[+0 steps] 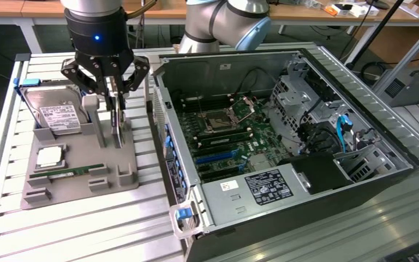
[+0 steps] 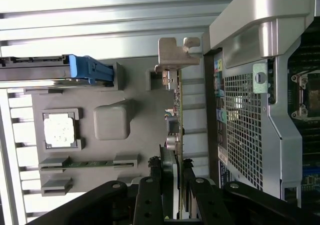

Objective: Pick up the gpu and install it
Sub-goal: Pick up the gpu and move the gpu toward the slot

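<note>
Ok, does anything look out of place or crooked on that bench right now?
Nothing stands out. The gpu stands upright on edge in the grey holder, gripped between the gripper's fingers; the hard drive, processor chip and memory stick sit in their own recesses.

Slatted metal table (image 1: 85, 234): grey parts tray (image 1: 78, 189) beside open computer case (image 1: 304, 218), both resting on it.

hard drive label (image 1: 60, 117) and case sticker (image 1: 269, 186) print seems illegible.
</note>
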`<action>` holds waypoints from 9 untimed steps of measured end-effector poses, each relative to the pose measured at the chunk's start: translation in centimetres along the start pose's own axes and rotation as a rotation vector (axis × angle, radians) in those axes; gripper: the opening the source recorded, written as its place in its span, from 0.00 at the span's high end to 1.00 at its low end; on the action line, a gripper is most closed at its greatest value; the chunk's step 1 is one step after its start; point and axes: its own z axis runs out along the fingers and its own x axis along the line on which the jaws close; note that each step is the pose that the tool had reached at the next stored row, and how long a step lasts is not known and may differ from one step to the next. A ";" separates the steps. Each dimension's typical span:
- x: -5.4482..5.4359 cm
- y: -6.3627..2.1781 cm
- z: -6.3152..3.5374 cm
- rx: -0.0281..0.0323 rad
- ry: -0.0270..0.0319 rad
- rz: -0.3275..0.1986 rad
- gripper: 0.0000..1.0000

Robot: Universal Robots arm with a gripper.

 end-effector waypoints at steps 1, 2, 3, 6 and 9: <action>0.0 0.00 -0.02 0.0000 0.0000 0.000 0.73; 0.0 0.00 -0.04 0.0000 0.0000 0.000 0.73; 0.0 -0.01 -0.36 0.0000 0.0000 0.000 0.73; 0.0 -0.02 -0.63 0.0000 0.0000 0.000 0.73; 0.0 -0.02 -0.73 0.0000 0.0000 0.000 0.73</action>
